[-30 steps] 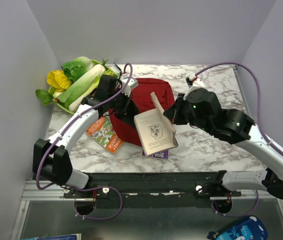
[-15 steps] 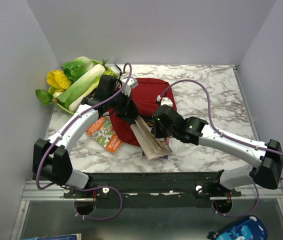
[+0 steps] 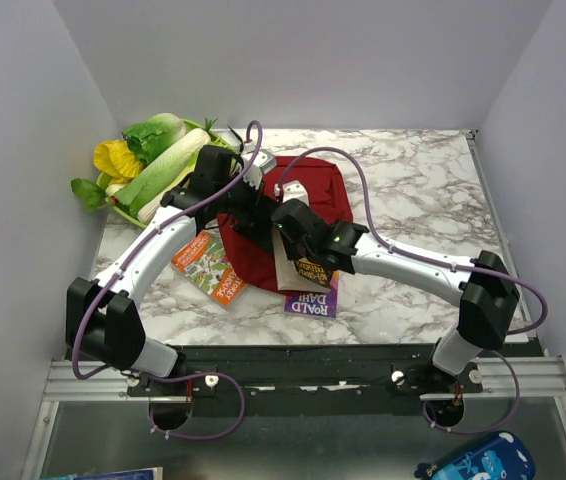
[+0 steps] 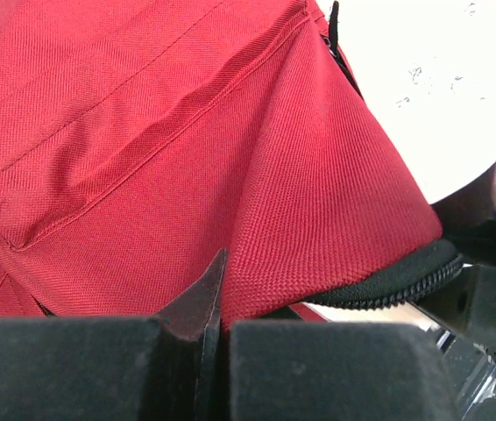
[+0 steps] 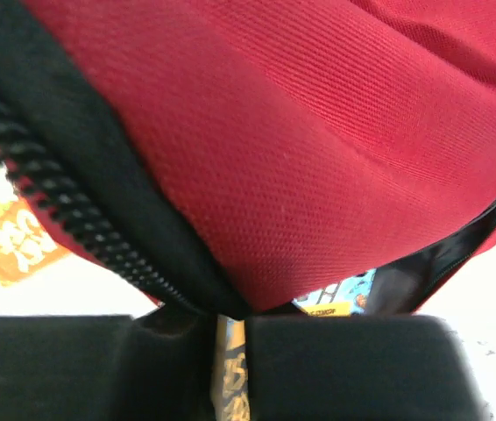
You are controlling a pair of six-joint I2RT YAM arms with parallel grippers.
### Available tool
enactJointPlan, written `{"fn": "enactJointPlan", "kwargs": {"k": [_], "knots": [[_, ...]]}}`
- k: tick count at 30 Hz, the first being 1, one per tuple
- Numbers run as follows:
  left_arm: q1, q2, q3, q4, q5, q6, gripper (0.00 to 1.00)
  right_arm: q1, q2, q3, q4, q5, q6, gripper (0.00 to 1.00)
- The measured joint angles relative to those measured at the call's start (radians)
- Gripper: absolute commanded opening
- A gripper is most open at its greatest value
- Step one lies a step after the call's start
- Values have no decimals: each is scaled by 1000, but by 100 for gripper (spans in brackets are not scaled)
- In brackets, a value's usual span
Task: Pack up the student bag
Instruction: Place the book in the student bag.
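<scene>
Left fingers [image 4: 73,368] found clamped on red fabric at the zipper edge of the student bag [image 3: 313,190] | right fingers [image 5: 55,368] found closed on a paperback [image 5: 229,386] at the bag's opening | bag noted lying mid-bench [image 3: 413,180], orange book [image 3: 208,268] just beside it.

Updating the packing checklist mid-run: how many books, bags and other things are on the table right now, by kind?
Books: 3, the orange book, the purple book, the cream book at the bag's opening
Student bag: 1
Bundle of leafy greens: 1
Total: 5
</scene>
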Motion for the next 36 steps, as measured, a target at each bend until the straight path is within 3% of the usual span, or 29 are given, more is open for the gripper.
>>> {"fn": "enactJointPlan", "kwargs": {"k": [1, 2, 3, 5, 6, 7, 10, 11, 12, 14, 18, 23, 36], "knots": [[0, 0, 0, 0, 2, 0, 0, 1, 6, 0, 4, 4, 7, 43], [0, 2, 0, -1, 3, 0, 0, 1, 8, -2, 5, 7, 16, 65], [0, 2, 0, -4, 5, 0, 0, 2, 5, -7, 8, 9, 26, 77], [0, 5, 0, -10, 8, 0, 0, 3, -21, -40, 29, 7, 60, 92], [0, 7, 0, -14, 9, 1, 0, 3, -52, -76, 47, 2, 71, 91], [0, 9, 0, -17, 10, 1, 0, 3, -93, -121, 53, -5, 84, 87], [0, 14, 0, -23, 12, 1, 0, 3, -245, -253, 78, -28, 119, 57], [0, 15, 1, -24, 12, 1, 0, 3, -300, -296, 87, -40, 134, 32], [0, 16, 2, -26, 13, 2, 0, 3, -353, -338, 97, -49, 143, 20], [0, 16, 8, -30, 13, 2, 0, 3, -441, -410, 111, -68, 176, 7], [0, 21, 21, -33, 15, 2, 0, 3, -520, -541, 140, -101, 261, 2], [-1, 36, 42, -45, 35, 3, 0, 3, -472, -697, 176, -179, 382, 1], [-16, 37, 49, -100, 79, 55, 0, 5, -186, -500, 267, -38, 389, 1]]}}
